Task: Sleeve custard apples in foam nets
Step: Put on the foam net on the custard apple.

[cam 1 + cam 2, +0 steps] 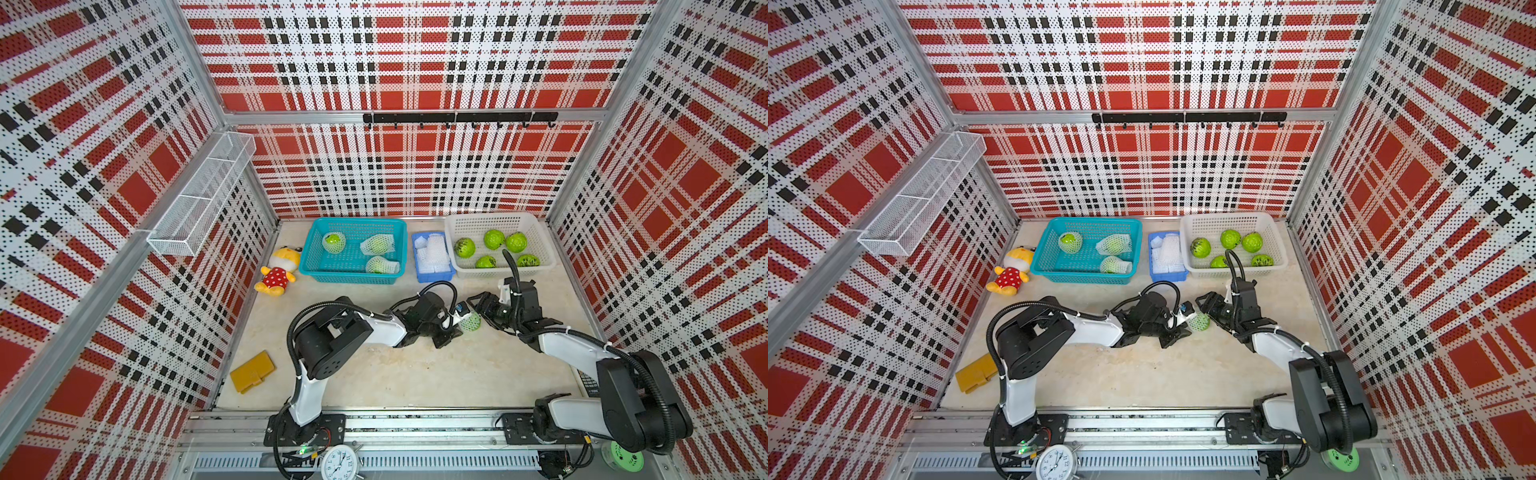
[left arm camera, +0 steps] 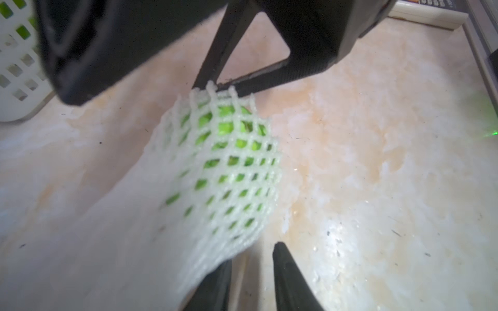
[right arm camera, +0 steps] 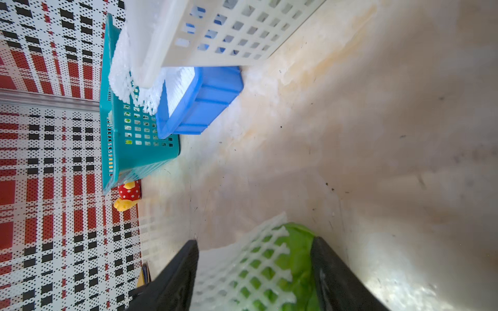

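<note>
Over the table [image 1: 395,374], net [image 2: 215,175] points from left end effector [image 2: 252,258] (apart) to right end effector [image 3: 254,241] straddling half-hidden apple [image 3: 299,258], grip unclear.

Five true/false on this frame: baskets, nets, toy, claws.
1. The teal basket holds three sleeved custard apples. True.
2. The white basket holds three bare custard apples. False: five.
3. Spare foam nets lie in the blue tray. True.
4. The plush toy sits in the teal basket. False: on the table beside it.
5. The custard apple between the left claw and right claw is bare. False: a foam net covers part of it.
</note>
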